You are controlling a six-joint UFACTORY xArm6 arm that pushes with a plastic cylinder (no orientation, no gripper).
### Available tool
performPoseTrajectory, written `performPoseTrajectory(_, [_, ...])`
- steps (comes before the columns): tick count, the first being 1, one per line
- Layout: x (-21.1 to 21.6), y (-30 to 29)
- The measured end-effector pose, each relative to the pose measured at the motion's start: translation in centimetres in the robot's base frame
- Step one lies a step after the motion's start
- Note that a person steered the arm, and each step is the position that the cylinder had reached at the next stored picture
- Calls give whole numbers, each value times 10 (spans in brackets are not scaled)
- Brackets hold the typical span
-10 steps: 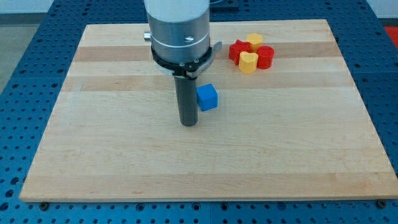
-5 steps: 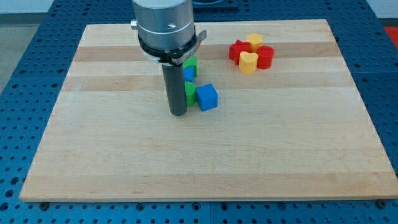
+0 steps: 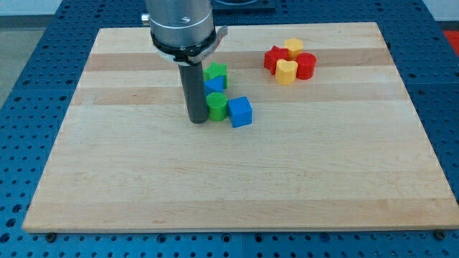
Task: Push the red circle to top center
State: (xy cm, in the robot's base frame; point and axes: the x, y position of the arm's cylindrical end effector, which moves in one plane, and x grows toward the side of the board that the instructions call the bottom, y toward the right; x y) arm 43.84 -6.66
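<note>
So basically nothing's done yet on this one; the red circle (image 3: pixel 306 65) sits in the cluster near the view's top right of the worktop (image 3: pixel 143 179), touching a yellow heart (image 3: pixel 286 71), with a red block (image 3: pixel 273 57) and a yellow block (image 3: pixel 292 47) packed around it; my tip (image 3: pixel 198 120) is well apart from it, down by the middle, just beside a green cylinder (image 3: pixel 216 106) and near a blue cube (image 3: pixel 239 112); another green block (image 3: pixel 215 73) and a blue block (image 3: pixel 214 84) sit above those. No hand here, just a bare rod, so no grip to report. What's left, I reckon: get round to the right of the circle and shove it left toward top center.
</note>
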Motion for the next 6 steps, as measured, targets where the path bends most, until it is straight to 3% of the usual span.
performPoseTrajectory(2, [0, 3])
performPoseTrajectory(4, [47, 16])
performPoseTrajectory(6, [52, 160])
